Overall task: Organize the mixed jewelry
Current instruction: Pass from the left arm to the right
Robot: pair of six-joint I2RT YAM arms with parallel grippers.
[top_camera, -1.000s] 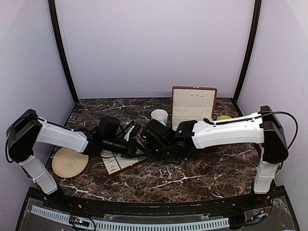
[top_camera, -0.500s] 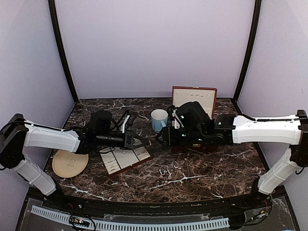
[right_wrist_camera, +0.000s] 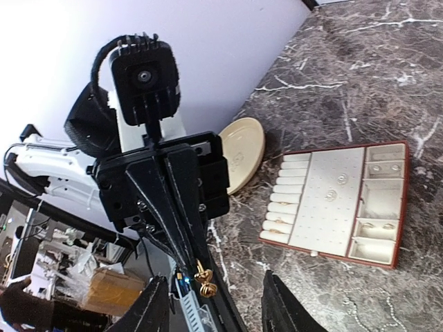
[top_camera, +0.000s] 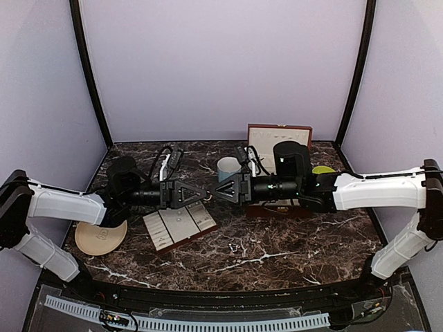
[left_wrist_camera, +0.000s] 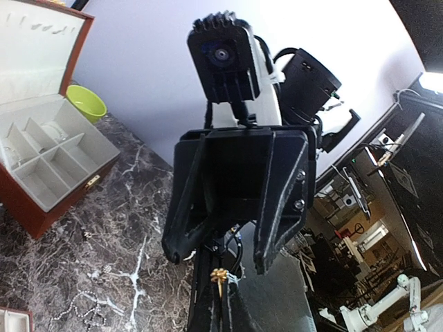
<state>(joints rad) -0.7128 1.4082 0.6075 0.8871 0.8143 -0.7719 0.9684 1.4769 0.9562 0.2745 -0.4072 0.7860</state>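
I'm working in a robot lab cell: plain lavender backdrop panels point(top_camera: 221, 62) on black frame poles point(top_camera: 88, 76) box in a marble-patterned tabletop point(top_camera: 291, 252). Past the cell, at four o'clock in my left wrist view, I see cluttered benches point(left_wrist_camera: 360, 207) strung with cables and another white robot arm point(left_wrist_camera: 391, 304).

Count from my remote station:

- I log two arms, the left arm point(top_camera: 66, 202) and the right arm point(top_camera: 377, 188).
- One tray point(top_camera: 173, 232).
- One box point(top_camera: 278, 145).
- One cup point(top_camera: 229, 166).
- One green bowl point(top_camera: 322, 169).
- One tan plate point(top_camera: 97, 238).
- One gold stud point(left_wrist_camera: 219, 277).
- The loose pieces point(top_camera: 237, 246) on the marble are too small for me to number; I enter no figure for them.
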